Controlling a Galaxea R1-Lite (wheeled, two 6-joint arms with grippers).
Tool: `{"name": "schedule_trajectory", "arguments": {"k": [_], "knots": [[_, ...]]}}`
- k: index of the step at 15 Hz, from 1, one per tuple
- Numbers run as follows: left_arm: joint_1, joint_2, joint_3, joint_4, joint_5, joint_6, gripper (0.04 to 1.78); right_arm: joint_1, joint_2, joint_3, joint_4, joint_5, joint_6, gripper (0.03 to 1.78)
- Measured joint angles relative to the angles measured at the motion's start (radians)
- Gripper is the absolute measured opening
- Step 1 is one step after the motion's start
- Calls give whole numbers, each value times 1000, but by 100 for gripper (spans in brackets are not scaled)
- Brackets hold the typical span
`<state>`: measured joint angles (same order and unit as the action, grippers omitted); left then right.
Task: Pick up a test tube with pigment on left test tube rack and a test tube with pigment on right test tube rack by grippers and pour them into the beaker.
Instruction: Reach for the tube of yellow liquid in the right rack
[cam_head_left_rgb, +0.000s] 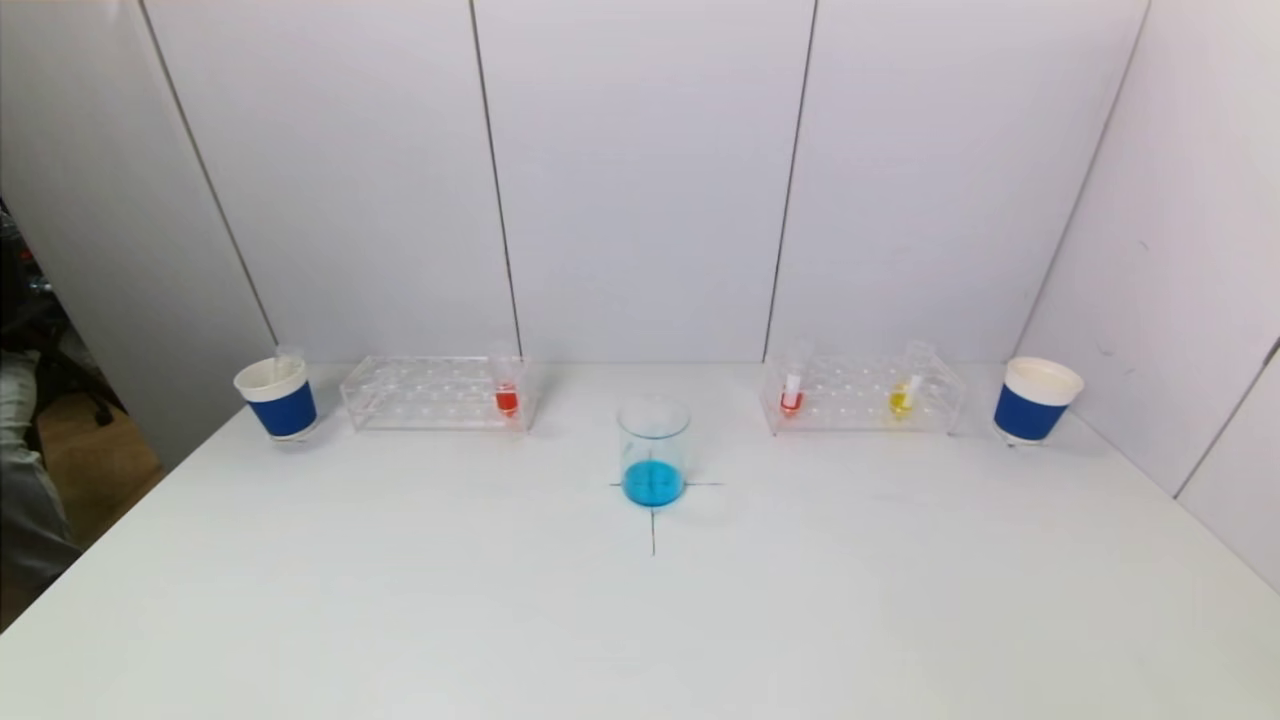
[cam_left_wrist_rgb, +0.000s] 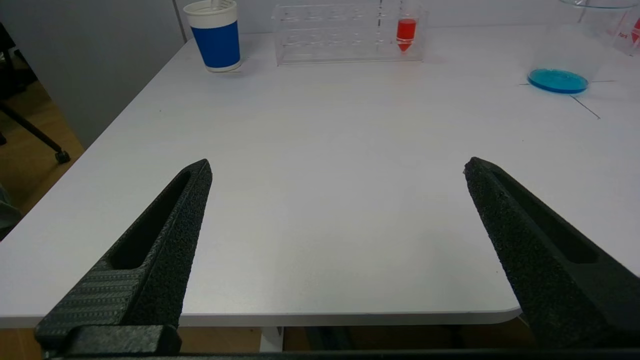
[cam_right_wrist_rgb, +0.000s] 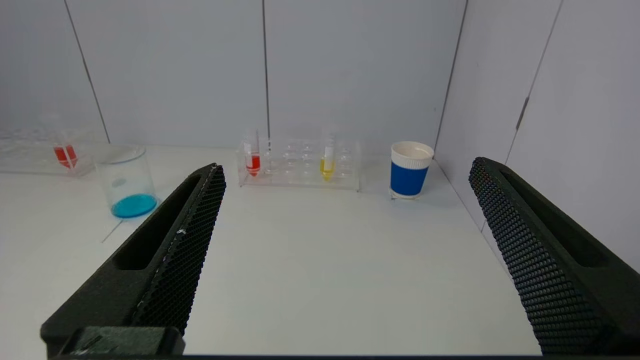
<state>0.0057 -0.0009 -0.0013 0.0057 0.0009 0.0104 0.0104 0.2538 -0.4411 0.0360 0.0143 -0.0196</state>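
The left claw (cam_left_wrist_rgb: 337, 167) is spread wide and nothing is held or touched by it; its two black fingers (cam_left_wrist_rgb: 165, 235), rough-grained and tapering to blunt tips, are seen over the near edge of the white counter (cam_left_wrist_rgb: 320, 200). The right claw (cam_right_wrist_rgb: 347, 167) is likewise released and empty, its fingers (cam_right_wrist_rgb: 175, 250) covered in a fine honeycomb texture; neither claw appears in the head view.

Well ahead of the left claw, at the back of the counter, a clear plastic left rack (cam_head_left_rgb: 435, 392) is set; a conical tube of red pigment (cam_head_left_rgb: 507, 398) is stood upright at its end nearest the middle. The right rack (cam_head_left_rgb: 862, 395) (also clear) is placed far ahead of the right claw; an orange-red tube (cam_head_left_rgb: 792, 395) is carried at its inner end and a yellow tube (cam_head_left_rgb: 902, 396) further out, slightly tilted. Between the racks and somewhat nearer the robot, a clear glass beaker (cam_head_left_rgb: 654, 450) with a shallow layer of blue liquid is stood on a drawn cross. A blue-and-white paper cup (cam_head_left_rgb: 277, 397) is set just outside the left rack, and a second cup (cam_head_left_rgb: 1035, 400) just outside the right rack.
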Motion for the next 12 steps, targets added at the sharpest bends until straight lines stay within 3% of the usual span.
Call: {"name": "schedule_trajectory", "arguments": {"k": [4,12], "knots": [[0,0,0,0,0,0,176,1,289,-183,-50,8,-1,177],[0,0,0,0,0,0,176,6,801,-240,-448,22,-2,177]]}}
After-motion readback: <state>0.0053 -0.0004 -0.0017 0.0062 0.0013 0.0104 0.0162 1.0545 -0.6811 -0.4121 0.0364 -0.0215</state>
